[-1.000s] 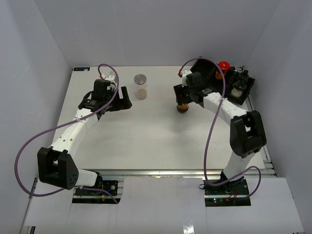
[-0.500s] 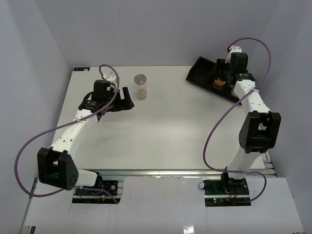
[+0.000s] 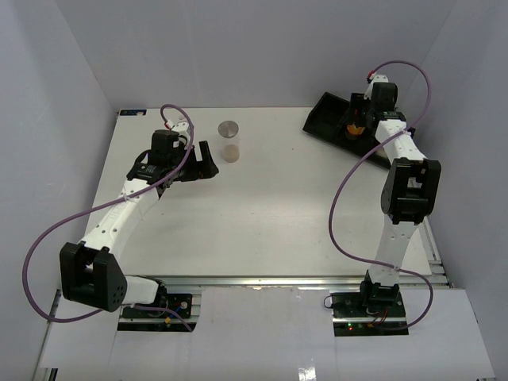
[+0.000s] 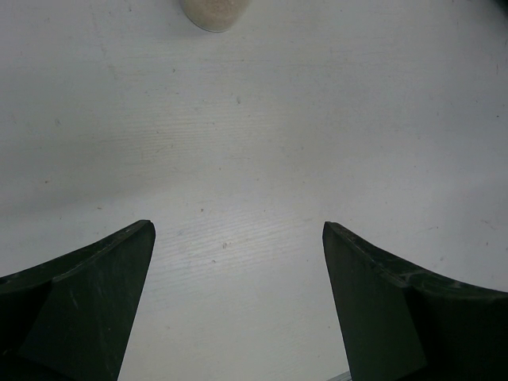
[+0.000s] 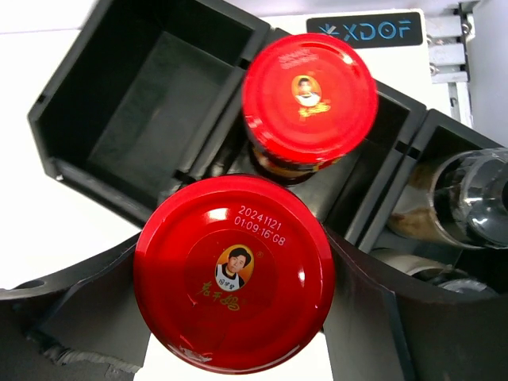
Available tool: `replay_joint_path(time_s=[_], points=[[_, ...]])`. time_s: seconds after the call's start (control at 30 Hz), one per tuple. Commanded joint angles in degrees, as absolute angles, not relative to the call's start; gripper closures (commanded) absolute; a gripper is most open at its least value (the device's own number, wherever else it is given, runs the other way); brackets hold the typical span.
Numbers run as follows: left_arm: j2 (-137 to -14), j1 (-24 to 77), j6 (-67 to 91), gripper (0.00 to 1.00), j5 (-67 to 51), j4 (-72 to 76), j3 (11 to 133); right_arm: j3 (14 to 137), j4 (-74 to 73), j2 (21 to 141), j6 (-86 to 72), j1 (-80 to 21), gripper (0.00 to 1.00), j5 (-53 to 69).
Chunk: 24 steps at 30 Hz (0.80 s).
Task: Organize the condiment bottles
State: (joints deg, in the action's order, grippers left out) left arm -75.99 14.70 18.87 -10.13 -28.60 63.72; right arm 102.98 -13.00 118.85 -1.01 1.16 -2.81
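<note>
My right gripper (image 5: 234, 274) is shut on a red-capped jar (image 5: 234, 270) with brown contents and holds it over the black tray (image 5: 151, 95), just in front of a second red-capped jar (image 5: 309, 95) that stands in a tray compartment. In the top view the right gripper (image 3: 357, 127) is over the tray (image 3: 325, 117) at the back right. A clear jar with a flat grey metal lid (image 3: 228, 141) stands at the back middle of the table. Its base shows in the left wrist view (image 4: 213, 12). My left gripper (image 3: 202, 160) is open and empty, a little left of it.
The tray's left compartment (image 5: 159, 87) holds nothing. A clear shaker with dark top (image 5: 468, 198) stands in a right-hand compartment. White walls close the table on the left, back and right. The left gripper's fingers (image 4: 87, 302) hover over bare white table.
My right arm has carried the red-capped jar from right of the middle of the table back and right to the tray. The left arm and the grey-lidded jar have not moved.
</note>
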Motion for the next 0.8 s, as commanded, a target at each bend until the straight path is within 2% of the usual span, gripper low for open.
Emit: replay_joint_path(time_s=[0.0,0.17,0.33,0.43,0.6,0.77], points=[[-73.5,14.4,18.4,0.02,-10.6,-27.5,63.8,108.6,-2.6,118.0,-0.3,2.7,0.92,-2.1],[-73.4,14.4,18.4,0.02,-10.4,-27.3,64.0,108.2,-2.0,119.9,-0.8,3.3,0.92,-1.1],[-73.3,14.3,18.0,0.02,-9.8,-27.6,63.9,107.0,-0.8,121.0,-0.8,3.4,0.87,-1.0],[-73.0,14.4,18.0,0.02,-9.7,-27.5,64.0,106.2,-0.7,121.3,-1.0,3.4,0.75,-0.7],[-73.1,14.4,17.9,0.02,-9.7,-27.7,64.0,103.9,1.8,120.6,-1.1,3.4,0.61,-0.7],[-73.0,14.4,17.7,0.02,-9.6,-27.7,64.2,103.1,1.8,120.3,-1.0,3.4,0.28,-0.6]])
